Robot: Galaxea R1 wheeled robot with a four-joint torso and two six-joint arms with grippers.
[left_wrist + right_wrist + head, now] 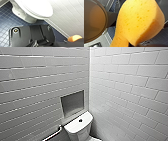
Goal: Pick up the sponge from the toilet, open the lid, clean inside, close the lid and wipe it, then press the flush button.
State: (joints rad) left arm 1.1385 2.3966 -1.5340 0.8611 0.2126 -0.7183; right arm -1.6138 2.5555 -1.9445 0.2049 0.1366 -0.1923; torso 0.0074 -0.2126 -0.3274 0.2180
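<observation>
Sponge [139, 21] clamped in right gripper [133, 45], long axis running out from the wrist; lid [37, 7] shut, close by.

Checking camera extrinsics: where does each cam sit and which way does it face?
Head: high up, facing forward and down into the tiled corner, at the toilet and flush button.
Left wrist: on the left arm, facing down at the closed lid and blue floor; dark plate shows.
Right wrist: on the right arm, sponge close up, floor beyond.
Shared: both wrist views show sponge and floor.
</observation>
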